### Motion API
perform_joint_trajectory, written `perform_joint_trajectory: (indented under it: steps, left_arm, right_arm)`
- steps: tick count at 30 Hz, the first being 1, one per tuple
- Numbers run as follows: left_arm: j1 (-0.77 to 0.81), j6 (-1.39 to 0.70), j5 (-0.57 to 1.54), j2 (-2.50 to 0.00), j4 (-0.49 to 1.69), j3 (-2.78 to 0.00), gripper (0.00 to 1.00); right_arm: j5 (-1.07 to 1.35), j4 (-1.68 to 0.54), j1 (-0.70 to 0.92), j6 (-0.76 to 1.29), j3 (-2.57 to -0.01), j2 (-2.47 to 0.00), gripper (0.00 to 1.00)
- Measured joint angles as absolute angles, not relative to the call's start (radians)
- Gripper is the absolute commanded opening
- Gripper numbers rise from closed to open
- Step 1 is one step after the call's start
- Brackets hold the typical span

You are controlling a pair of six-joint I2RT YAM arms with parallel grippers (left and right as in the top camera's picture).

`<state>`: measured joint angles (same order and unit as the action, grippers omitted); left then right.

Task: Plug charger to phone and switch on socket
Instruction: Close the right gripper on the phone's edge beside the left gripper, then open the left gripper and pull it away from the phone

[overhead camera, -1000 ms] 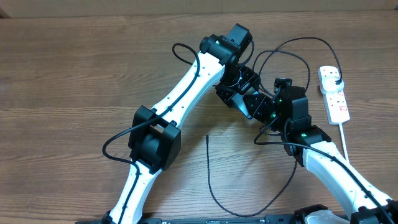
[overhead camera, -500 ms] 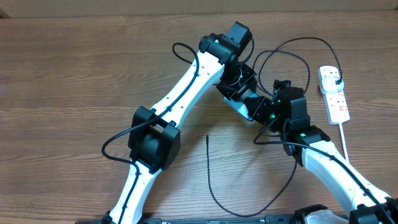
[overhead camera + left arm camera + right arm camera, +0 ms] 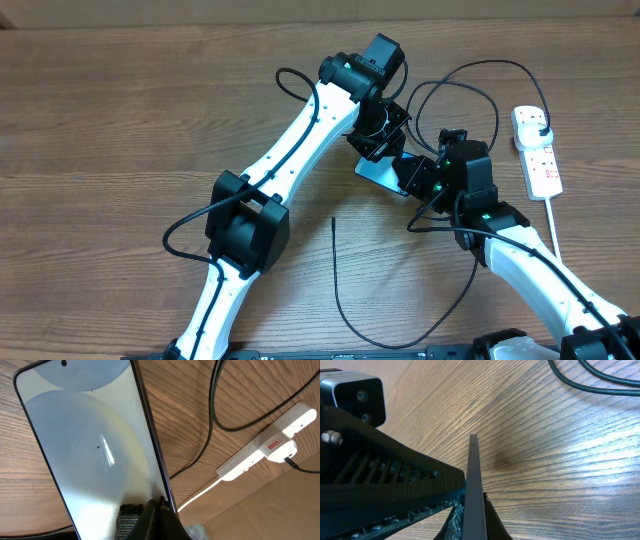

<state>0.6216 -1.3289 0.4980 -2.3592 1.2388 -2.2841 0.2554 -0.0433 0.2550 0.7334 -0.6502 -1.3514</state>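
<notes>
The phone (image 3: 95,445) fills the left wrist view, its glossy pale screen facing the camera. My left gripper (image 3: 150,512) is shut on nothing. In the right wrist view the phone (image 3: 474,475) stands edge-on, with my right gripper (image 3: 475,510) shut on it. From overhead, both grippers (image 3: 372,150) (image 3: 405,178) meet at the phone (image 3: 378,173). The charger's cable tip (image 3: 333,220) lies loose on the table. Its white plug (image 3: 540,122) sits in the white socket (image 3: 537,152) at the right.
Black cable loops (image 3: 470,85) lie behind the grippers, and more of it curves near the front edge (image 3: 350,315). The socket's thick white cord (image 3: 553,225) runs toward the front right. My left arm's finger (image 3: 380,480) crowds the left of the right wrist view.
My left gripper has closed. My right gripper has tightened its hold. More of the phone shows between them.
</notes>
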Motion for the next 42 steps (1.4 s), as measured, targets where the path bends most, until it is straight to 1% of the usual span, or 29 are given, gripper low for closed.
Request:
perform_joint_trajectory:
  steps: [12,13,14,17,20,26,28,32,39,42]
  left_arm:
    - [0.622,-1.328,0.498,-2.359,1.239,-2.284,0.05]
    - [0.622,-1.328,0.498,-2.359,1.239,-2.284,0.07]
    - [0.622,-1.325,0.498,-2.359,1.239,-2.284,0.12]
    - [0.621,-1.315,0.498,-2.359,1.234,-2.285,0.35]
    - [0.617,-1.301,0.498,-2.359,1.235,-2.291,0.50]
    - [0.587,-1.277,0.505,-2.359,1.301,-2.296,0.66]
    - [0.571,-1.260,0.506,-2.359,1.318,-2.300,0.68]
    - [0.534,-1.227,0.505,-2.359,1.362,-2.340,0.69]
    - [0.463,-1.184,0.497,-2.359,1.480,-2.495,0.70]
    - [0.442,-1.167,0.485,-2.359,1.515,-2.555,0.75]
  right_arm:
    - [0.255,-0.043,0.255,0.733,-0.650,-1.351,0.04]
    - [0.255,-0.043,0.255,0.733,-0.650,-1.351,0.04]
    - [0.255,-0.043,0.255,0.733,-0.650,-1.351,0.04]
    - [0.260,-0.048,0.255,0.733,-0.650,-1.351,0.04]
    - [0.277,-0.053,0.262,0.733,-0.649,-1.351,0.04]
    - [0.274,-0.030,0.253,0.733,-0.650,-1.351,0.04]
    - [0.269,-0.032,0.248,0.733,-0.650,-1.351,0.04]
    - [0.264,-0.031,0.239,0.733,-0.650,-1.351,0.04]
    - [0.262,-0.020,0.218,0.745,-0.650,-1.351,0.04]
    - [0.261,-0.009,0.210,0.792,-0.650,-1.351,0.04]
